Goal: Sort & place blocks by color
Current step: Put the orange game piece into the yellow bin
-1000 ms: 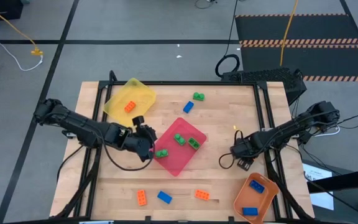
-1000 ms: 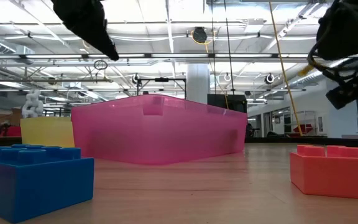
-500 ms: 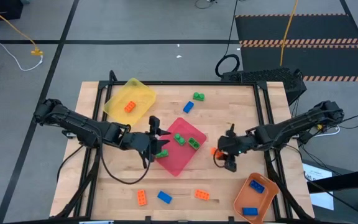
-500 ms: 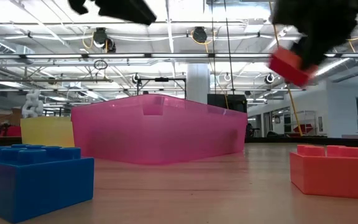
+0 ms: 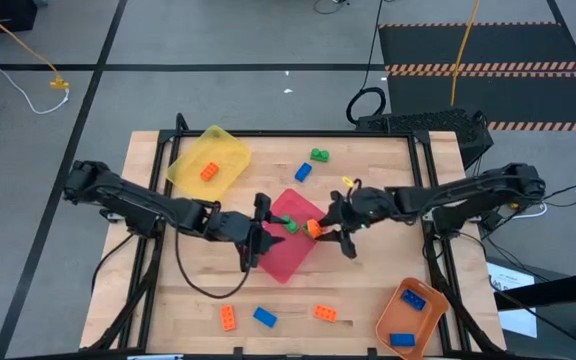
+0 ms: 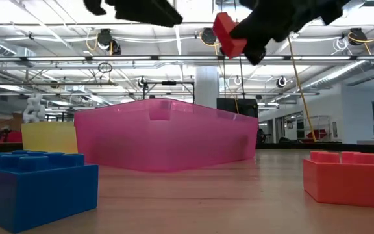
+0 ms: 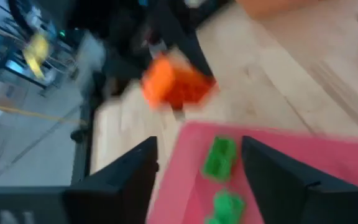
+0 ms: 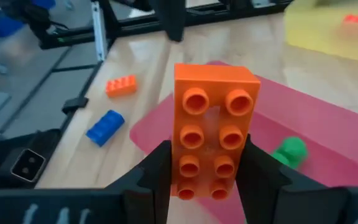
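— What had changed since a second earlier?

— The right tool (image 5: 320,228) had swung in from the right side of the surface (image 5: 368,290) and hung over the right edge of the pink tray (image 5: 293,262), clamped on an orange block (image 8: 215,138). A second before, that tool sat low near the right rail, no block visible in it. The left tool (image 5: 259,231) had moved too — from the tray's left corner to over the tray's left part, its fingers (image 7: 288,180) spread apart with nothing between them.

— And where did the orange block sit against the tool?

— Squeezed between the two right fingers (image 8: 157,176), studs facing the wrist camera, lifted clear above the tray. Green blocks (image 7: 220,157) lay in the tray beneath.

— The rest of the blocks?

— One orange in the yellow tray (image 5: 230,148), blue ones in the orange tray (image 5: 400,299), a green and a blue loose at the far side, two orange and one blue loose at the near side.
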`<action>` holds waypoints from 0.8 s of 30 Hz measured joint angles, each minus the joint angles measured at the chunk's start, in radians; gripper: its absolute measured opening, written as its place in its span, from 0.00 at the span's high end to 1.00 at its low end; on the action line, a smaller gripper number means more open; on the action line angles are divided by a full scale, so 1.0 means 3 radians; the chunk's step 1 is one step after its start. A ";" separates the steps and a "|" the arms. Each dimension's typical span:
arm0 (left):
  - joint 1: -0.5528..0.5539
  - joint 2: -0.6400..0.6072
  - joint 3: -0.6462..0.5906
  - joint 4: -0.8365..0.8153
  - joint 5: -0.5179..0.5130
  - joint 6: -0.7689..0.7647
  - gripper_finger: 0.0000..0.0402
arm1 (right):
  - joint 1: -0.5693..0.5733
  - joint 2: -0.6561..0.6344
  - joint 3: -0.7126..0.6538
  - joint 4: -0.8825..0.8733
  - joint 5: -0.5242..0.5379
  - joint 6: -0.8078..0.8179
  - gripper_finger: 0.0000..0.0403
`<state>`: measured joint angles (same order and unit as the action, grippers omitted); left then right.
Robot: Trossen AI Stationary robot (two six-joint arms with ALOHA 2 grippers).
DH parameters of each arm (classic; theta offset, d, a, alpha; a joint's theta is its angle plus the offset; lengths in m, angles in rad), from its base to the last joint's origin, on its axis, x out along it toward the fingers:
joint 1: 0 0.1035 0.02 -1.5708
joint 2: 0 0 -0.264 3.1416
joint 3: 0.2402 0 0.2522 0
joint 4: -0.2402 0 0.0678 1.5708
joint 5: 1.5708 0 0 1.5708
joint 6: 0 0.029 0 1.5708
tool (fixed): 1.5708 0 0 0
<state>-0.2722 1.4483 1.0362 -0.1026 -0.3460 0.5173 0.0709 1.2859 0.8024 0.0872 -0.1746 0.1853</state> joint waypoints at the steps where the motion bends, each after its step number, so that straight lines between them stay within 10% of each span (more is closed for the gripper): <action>1: 0.0017 0.0037 0.0010 0.0073 -0.0003 -0.0001 0.39 | -0.0025 0.0058 0.0000 0.0095 -0.0043 -0.0016 0.70; 11: 0.0105 0.0153 0.0007 0.0198 -0.0076 0.0169 0.12 | -0.0174 0.0595 0.0102 0.0627 -0.0663 -0.0039 0.70; 24: 0.0026 0.0350 0.0004 0.0180 0.0080 0.0054 0.22 | -0.0263 0.0991 0.0230 0.1023 -0.0838 -0.0034 0.70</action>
<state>-0.2645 1.5532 1.0374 -0.0487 -0.3219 0.5334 -0.0079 1.5832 0.8715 0.3941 -0.4262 0.1750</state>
